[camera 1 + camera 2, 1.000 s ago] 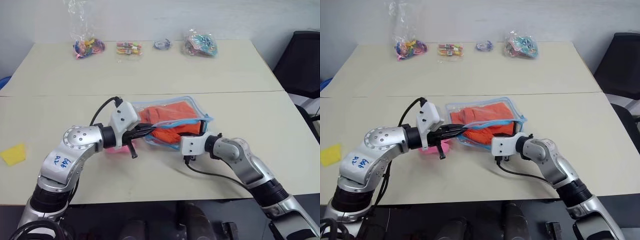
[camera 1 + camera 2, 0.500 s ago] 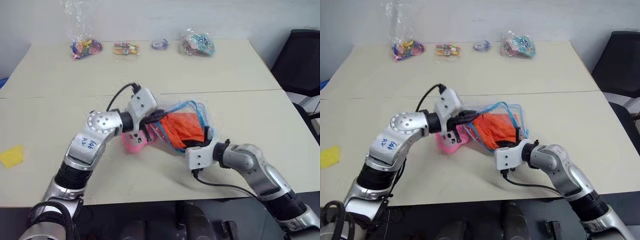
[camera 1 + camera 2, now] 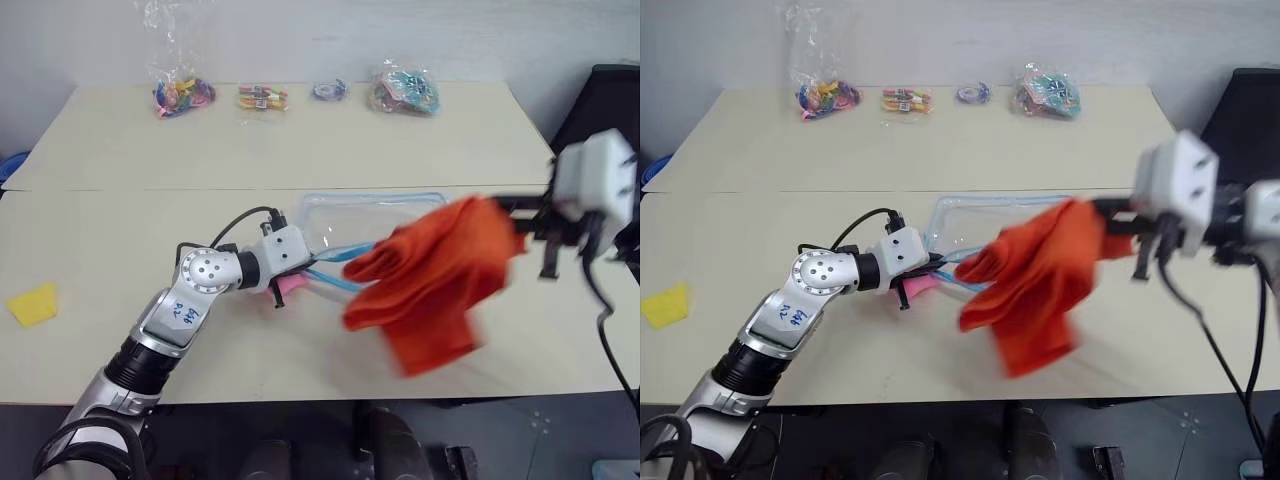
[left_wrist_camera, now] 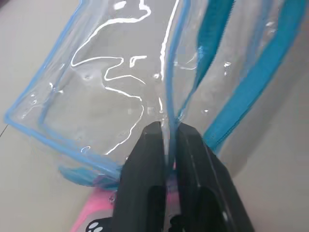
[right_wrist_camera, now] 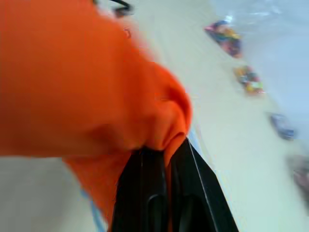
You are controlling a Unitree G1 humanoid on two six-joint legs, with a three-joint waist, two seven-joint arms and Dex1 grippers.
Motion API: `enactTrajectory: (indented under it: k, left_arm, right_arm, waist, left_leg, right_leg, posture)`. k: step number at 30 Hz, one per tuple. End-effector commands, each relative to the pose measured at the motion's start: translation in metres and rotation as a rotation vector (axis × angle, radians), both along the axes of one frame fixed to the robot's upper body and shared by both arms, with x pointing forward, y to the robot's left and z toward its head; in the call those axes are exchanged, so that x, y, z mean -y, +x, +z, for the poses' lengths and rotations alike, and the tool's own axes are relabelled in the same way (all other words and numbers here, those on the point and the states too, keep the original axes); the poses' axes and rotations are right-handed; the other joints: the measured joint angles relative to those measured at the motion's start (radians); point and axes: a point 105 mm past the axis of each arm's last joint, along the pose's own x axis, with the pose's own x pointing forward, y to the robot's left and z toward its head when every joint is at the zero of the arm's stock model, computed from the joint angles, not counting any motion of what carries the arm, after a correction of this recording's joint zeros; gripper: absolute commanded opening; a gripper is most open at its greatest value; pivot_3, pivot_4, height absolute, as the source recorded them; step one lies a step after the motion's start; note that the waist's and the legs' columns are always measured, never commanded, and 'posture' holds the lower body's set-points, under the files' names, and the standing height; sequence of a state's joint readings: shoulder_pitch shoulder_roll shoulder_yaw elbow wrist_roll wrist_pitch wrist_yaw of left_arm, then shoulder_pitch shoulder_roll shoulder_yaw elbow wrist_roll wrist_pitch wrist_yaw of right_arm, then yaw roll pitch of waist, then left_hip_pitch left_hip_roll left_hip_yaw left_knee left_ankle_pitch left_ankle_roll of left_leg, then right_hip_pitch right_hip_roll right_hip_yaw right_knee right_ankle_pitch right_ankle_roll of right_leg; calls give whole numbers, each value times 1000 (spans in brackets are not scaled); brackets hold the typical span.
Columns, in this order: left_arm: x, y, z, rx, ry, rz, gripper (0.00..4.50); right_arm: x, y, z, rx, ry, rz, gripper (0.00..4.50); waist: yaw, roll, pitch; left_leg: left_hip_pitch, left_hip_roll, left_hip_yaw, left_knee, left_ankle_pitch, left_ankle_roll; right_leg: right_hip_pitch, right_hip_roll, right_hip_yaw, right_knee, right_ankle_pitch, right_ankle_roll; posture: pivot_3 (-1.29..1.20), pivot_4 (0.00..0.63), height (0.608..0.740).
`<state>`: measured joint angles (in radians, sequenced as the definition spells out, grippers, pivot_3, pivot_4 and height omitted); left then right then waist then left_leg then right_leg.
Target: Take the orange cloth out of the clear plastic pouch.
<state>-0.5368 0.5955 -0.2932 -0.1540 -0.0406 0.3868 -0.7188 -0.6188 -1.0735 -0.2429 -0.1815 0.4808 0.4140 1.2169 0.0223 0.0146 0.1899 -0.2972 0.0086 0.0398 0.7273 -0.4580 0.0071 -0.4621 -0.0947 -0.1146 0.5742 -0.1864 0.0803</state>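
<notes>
At about nine o'clock on the table [image 3: 120, 150], one small yellow square [image 3: 32, 303] is seen lying flat. The left gripper [image 4: 166, 137] is clenched on the blue-trimmed edge of the one clear plastic pouch [image 3: 375, 215], apparently so that the pouch is pinned down beside a pink plush toy [image 3: 292, 285] while its contents are drawn away. At three o'clock, the one orange cloth [image 3: 430, 280] is held aloft, free of the pouch, pinched by the right gripper [image 5: 166, 166]. At twelve o'clock, four small bags of trinkets [image 3: 180, 95] are lined up.
</notes>
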Motion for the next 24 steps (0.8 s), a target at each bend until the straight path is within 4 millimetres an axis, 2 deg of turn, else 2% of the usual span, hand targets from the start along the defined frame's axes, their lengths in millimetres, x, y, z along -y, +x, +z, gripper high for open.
enactTrajectory:
  k: [1,4,7,10,11,13,15,18,24]
  left_arm:
    - [-12,-5,11,23,10,-8,1579]
    - [-22,-7,16,31,30,-1,2518]
    - [-30,-8,23,53,50,17,3502]
    - [-41,-11,29,79,87,27,4471]
    - [-45,-13,31,77,90,27,4471]
    - [-55,-18,41,48,52,46,4471]
    - [-61,-21,53,23,-8,56,4471]
    - [-66,-28,66,-10,-70,38,4471]
    - [-70,-61,87,-127,-187,-99,4471]
  right_arm:
    - [33,16,20,51,59,-122,0]
    - [63,44,10,133,-13,-293,0]
    - [82,62,0,168,-25,-400,0]
    - [100,71,-26,189,-101,-471,0]
    - [106,71,-42,195,-174,-478,0]
    - [118,66,-86,167,-320,-486,0]
    - [128,61,-115,140,-383,-501,0]
    - [143,55,-134,137,-448,-540,0]
    - [171,41,-152,153,-516,-606,0]
  waist:
    - [0,0,0]
    - [-1,0,0]
    - [-1,0,0]
    - [-1,0,0]
    - [0,1,0]
    - [0,0,0]
    - [1,0,0]
    - [-5,3,1]
    - [-29,3,1]
  left_leg:
    - [0,0,0,0,0,0]
    - [0,0,1,-1,0,0]
    - [0,0,2,-1,0,0]
    - [-1,0,2,-1,0,0]
    - [-1,0,2,-1,0,0]
    - [-1,1,1,-2,0,0]
    - [-1,2,1,-2,0,0]
    - [-2,0,3,-1,1,0]
    - [0,3,3,-2,1,-2]
  right_leg:
    - [-1,0,0,0,0,0]
    - [-2,0,0,0,0,0]
    - [-2,0,0,0,0,0]
    - [-2,0,0,0,0,0]
    - [-3,0,-1,0,0,0]
    - [-3,0,-1,-1,0,0]
    - [-2,-1,-3,-1,0,0]
    - [-2,-2,-1,-1,1,1]
    - [-2,0,0,0,0,-1]
  posture:
    - [0,150,740]
    - [0,150,740]
    - [0,150,740]
    - [0,150,740]
    - [0,150,740]
    - [0,150,740]
    - [0,150,740]
    - [0,150,740]
    - [0,150,740]
